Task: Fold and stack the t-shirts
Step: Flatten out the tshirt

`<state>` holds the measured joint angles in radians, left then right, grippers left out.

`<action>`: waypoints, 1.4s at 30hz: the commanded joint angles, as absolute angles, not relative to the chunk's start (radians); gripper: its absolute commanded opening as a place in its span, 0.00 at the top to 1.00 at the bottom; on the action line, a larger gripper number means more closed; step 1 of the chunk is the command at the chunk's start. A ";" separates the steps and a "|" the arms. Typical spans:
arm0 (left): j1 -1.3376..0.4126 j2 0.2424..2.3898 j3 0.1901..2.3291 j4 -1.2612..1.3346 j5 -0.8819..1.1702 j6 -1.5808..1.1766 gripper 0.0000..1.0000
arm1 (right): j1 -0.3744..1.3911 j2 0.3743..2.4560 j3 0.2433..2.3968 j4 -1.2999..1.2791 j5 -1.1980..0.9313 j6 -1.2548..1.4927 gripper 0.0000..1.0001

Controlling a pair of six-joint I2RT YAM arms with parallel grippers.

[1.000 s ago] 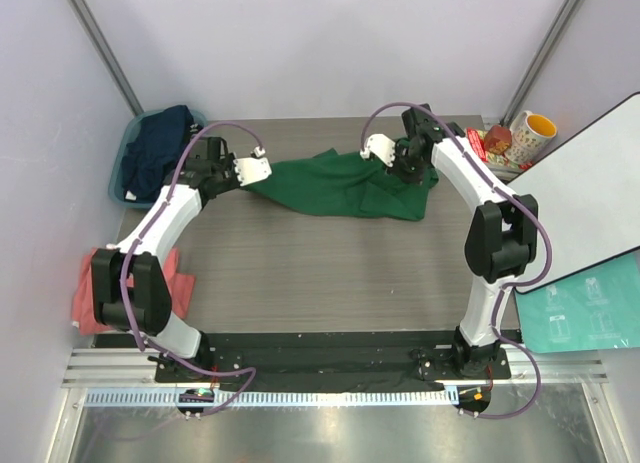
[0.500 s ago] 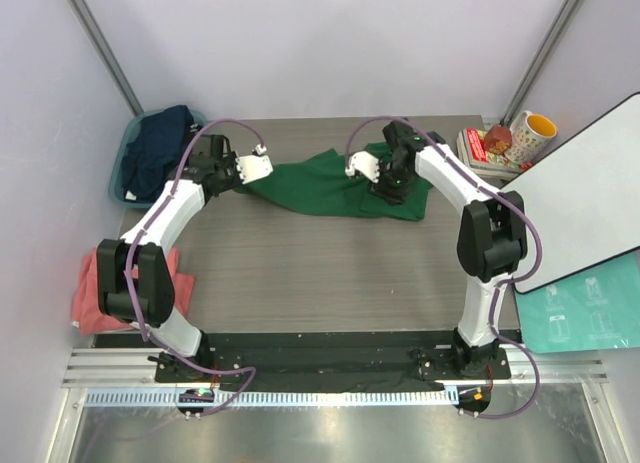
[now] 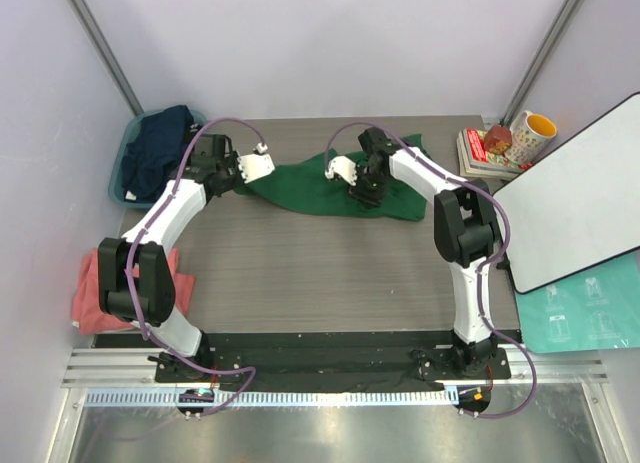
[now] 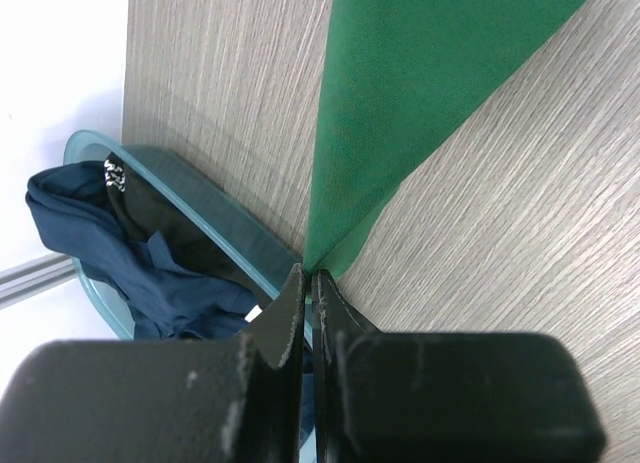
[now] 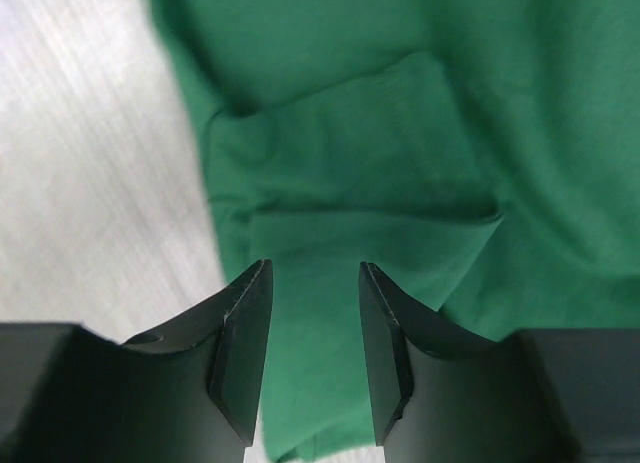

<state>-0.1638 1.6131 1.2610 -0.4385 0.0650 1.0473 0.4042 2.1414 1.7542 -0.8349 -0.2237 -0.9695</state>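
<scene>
Lying at the near left edge of the table, the salmon-pink t-shirt was bunched up, with the elbow of the left arm over part of it. Further back, at the far left corner, the teal tub held the navy t-shirt, crumpled and spilling up over the rim. Just right of the tub, the left gripper was at the left end of the dark green t-shirt. In the left wrist view its two fingers were pressed together on a corner of the green cloth, which ran away from them in a taut, narrow wedge that widened across the wood. The green shirt lay across the far middle of the table as a long, rumpled band, narrow at the left and broader and more heaped at the right. The right gripper was low over that broader part, near the band's near edge. In the right wrist view its fingers were spread apart with nothing between them, and a folded, creased patch of green cloth lay directly below, with bare table showing to one side. Whether the fingertips touched the cloth could not be told. Right of the shirt, at the far right corner, a small stack of books lay beside a white mug with a yellow inside. A whiteboard sat tilted at the right side, overlapping the table's edge, and a teal mat lay nearer, just below it.
</scene>
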 commanded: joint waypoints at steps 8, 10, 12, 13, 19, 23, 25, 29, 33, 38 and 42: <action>-0.169 1.615 1.279 -0.402 0.078 1.020 1.00 | 0.408 2.164 1.867 -0.822 -0.273 -0.936 0.55; -0.169 1.617 1.281 -0.402 0.075 1.019 1.00 | 0.410 2.151 1.859 -0.853 -0.279 -0.948 0.54; -0.169 1.621 1.285 -0.402 0.077 1.017 1.00 | 0.410 2.142 1.847 -0.864 -0.284 -0.957 0.54; -0.170 1.623 1.287 -0.402 0.078 1.014 1.00 | 0.410 2.138 1.832 -0.864 -0.285 -0.957 0.54; -0.172 1.632 1.301 -0.402 0.078 1.012 1.00 | 0.410 2.146 1.818 -0.865 -0.291 -0.942 0.55; -0.173 1.635 1.305 -0.407 0.080 1.019 1.00 | 0.416 2.152 1.818 -0.871 -0.301 -0.939 0.55; -0.173 1.637 1.310 -0.408 0.080 1.019 1.00 | 0.417 2.155 1.816 -0.873 -0.301 -0.936 0.55; -0.175 1.637 1.313 -0.410 0.081 1.020 1.00 | 0.420 2.157 1.815 -0.882 -0.308 -0.933 0.54; -0.175 1.638 1.312 -0.410 0.084 1.017 1.00 | 0.422 2.158 1.798 -0.893 -0.308 -0.934 0.53; -0.179 1.643 1.316 -0.410 0.089 1.011 1.00 | 0.422 2.180 1.779 -0.868 -0.276 -0.924 0.55; -0.181 1.640 1.316 -0.410 0.087 1.009 1.00 | 0.422 2.195 1.767 -0.824 -0.244 -0.910 0.62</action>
<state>-0.1749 1.6402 1.2755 -0.4316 0.0658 1.0241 0.4168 2.1887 1.7779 -0.8661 -0.2775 -0.9352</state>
